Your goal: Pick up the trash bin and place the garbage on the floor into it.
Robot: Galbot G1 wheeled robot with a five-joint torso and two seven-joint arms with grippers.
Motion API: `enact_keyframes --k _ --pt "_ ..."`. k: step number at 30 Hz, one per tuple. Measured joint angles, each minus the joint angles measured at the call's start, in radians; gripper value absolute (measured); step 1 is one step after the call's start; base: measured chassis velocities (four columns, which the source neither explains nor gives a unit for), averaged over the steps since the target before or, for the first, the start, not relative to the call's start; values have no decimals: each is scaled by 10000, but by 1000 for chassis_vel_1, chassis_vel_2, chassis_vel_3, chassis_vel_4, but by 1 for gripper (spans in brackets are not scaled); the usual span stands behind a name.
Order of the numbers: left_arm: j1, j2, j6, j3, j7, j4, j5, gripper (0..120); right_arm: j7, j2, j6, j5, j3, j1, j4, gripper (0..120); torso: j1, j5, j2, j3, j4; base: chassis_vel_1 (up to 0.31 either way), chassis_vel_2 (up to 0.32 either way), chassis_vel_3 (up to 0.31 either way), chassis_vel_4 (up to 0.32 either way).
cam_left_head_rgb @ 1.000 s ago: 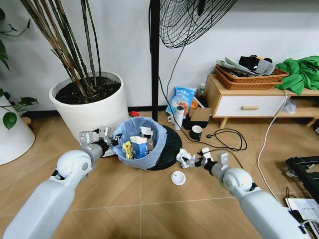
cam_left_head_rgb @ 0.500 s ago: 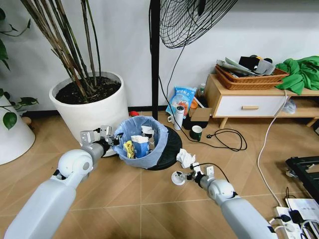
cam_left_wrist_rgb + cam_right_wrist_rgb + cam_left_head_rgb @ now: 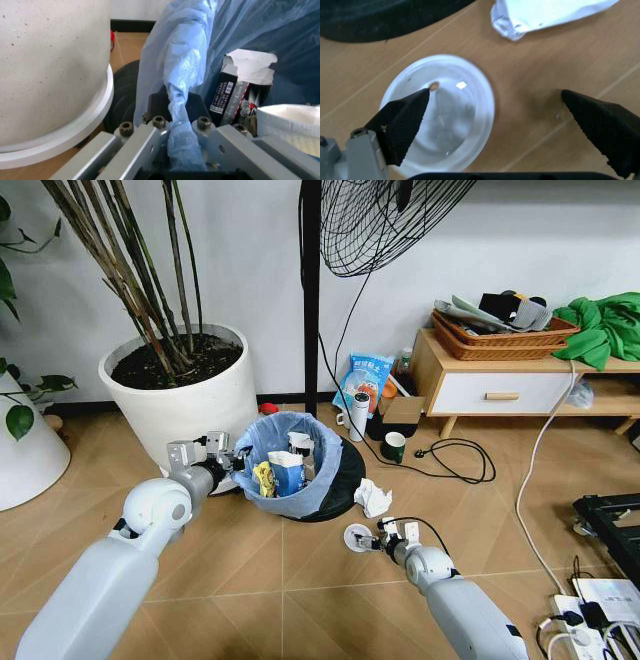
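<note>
Two hazards: your right hand (image 3: pixel 495 123) hovers spread over the flat lid (image 3: pixel 442 112) on the floor (image 3: pixel 250 600); pads may skid. Left hand (image 3: pixel 180 146) pinches the bin (image 3: pixel 290 470) liner, which could tear.

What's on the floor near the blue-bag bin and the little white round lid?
In the head view, a crumpled white paper lies right of the trash bin and behind the lid, with the fan's black base under the bin.
</note>
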Motion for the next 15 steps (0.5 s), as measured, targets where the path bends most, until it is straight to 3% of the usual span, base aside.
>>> enact_keyframes --k 8,15 --pt "-12 3 -8 3 6 20 6 0 51 225 137 -63 75 413 -668 84 -1 -3 4 -3 -3 0 0 0 0" --pt "-54 -29 -17 29 13 40 13 0 46 251 194 -120 113 498 -914 58 -2 -4 5 -3 -5 0 0 0 0"
